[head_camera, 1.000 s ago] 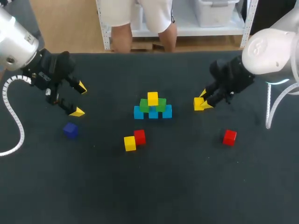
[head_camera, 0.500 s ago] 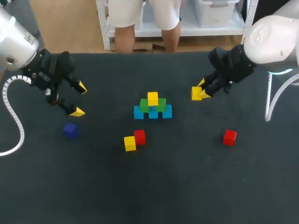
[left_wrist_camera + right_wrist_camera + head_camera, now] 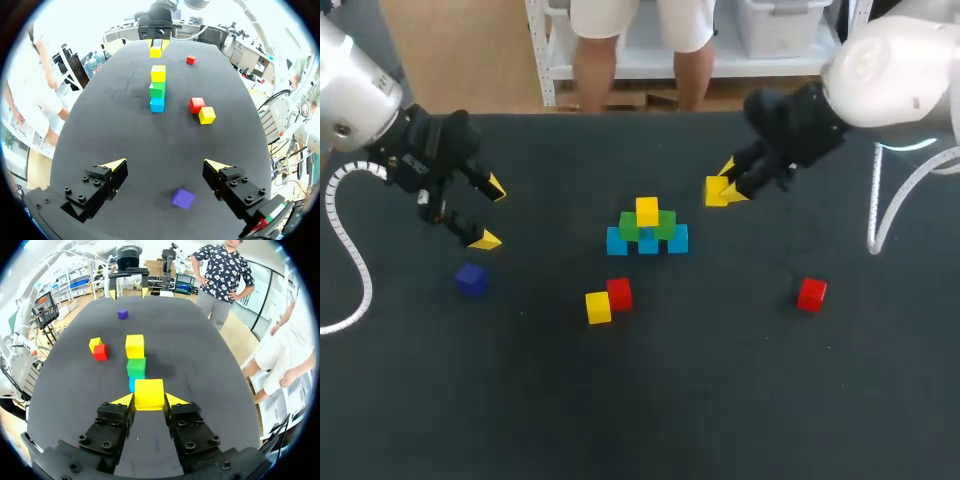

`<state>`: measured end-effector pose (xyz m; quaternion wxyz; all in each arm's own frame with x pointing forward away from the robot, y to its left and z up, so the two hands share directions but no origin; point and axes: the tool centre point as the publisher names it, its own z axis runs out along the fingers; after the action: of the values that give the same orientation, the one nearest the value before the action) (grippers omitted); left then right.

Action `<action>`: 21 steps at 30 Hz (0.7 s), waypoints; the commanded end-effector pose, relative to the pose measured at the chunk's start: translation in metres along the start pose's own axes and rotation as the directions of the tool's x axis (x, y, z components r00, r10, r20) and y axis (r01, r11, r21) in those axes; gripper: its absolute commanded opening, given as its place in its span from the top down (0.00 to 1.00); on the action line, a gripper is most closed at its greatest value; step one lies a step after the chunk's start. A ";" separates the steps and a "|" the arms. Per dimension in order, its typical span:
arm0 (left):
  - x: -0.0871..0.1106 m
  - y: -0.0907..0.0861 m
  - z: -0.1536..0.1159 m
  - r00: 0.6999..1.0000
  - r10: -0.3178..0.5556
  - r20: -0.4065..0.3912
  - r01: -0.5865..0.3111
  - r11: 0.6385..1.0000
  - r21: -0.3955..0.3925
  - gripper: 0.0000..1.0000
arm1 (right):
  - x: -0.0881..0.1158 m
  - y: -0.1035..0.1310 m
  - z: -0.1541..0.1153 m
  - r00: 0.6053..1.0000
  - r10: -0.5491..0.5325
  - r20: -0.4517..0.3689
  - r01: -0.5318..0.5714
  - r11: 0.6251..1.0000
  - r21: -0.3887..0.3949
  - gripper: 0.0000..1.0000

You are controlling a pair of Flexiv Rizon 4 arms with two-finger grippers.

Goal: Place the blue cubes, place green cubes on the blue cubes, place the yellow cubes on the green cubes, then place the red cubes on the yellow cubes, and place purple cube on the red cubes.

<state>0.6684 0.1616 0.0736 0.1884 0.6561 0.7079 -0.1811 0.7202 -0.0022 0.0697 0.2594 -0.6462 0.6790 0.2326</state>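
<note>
Gripping the held yellow cube (image 3: 149,393) from two sides, my right gripper (image 3: 149,399) has its fingers drawn in narrow, one yellow tip pressed to each flank of the cube. Straight ahead of those fingers stands the pyramid. It has three blue cubes (image 3: 647,242) in a row on the table (image 3: 720,400), two green cubes (image 3: 665,224) resting on them, and the stacked yellow cube (image 3: 647,211) on top at the middle. The held cube is near the pyramid but apart from it, touching nothing but the fingers.

Past the pyramid and off to one side of the right fingers, I see the loose yellow cube (image 3: 598,307) and the near red cube (image 3: 619,293) lying against each other. The far red cube (image 3: 811,294) sits alone, well apart from both grippers and from the pyramid.

My left gripper (image 3: 167,167) holds its fingers wide apart with nothing clamped. The purple cube (image 3: 183,198) lies on the table under that open span. It is closer to one fingertip than the other and touches neither. From the left fingers the pyramid is far ahead, and the right gripper with its cube is beyond it.
</note>
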 end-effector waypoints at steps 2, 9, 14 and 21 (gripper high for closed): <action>0.002 -0.001 0.000 1.000 0.004 0.006 -0.004 1.000 -0.002 0.00 | -0.012 0.002 0.005 1.000 -0.007 -0.019 0.006 1.000 -0.026 1.00; 0.002 -0.001 0.000 1.000 0.004 0.006 -0.004 1.000 -0.002 0.00 | -0.022 0.010 0.013 1.000 -0.013 -0.025 0.012 0.999 -0.039 1.00; 0.002 -0.001 0.000 1.000 0.004 0.006 -0.004 1.000 -0.002 0.00 | -0.029 0.015 0.019 0.999 -0.015 -0.029 0.013 0.999 -0.046 1.00; 0.002 -0.001 0.000 1.000 0.004 0.006 -0.004 1.000 -0.002 0.00 | -0.037 0.019 0.025 1.000 -0.013 -0.028 0.012 0.999 -0.052 1.00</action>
<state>0.6684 0.1616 0.0736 0.1884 0.6562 0.7079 -0.1811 0.7035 0.0397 0.0747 0.2345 -0.6602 0.6716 0.2411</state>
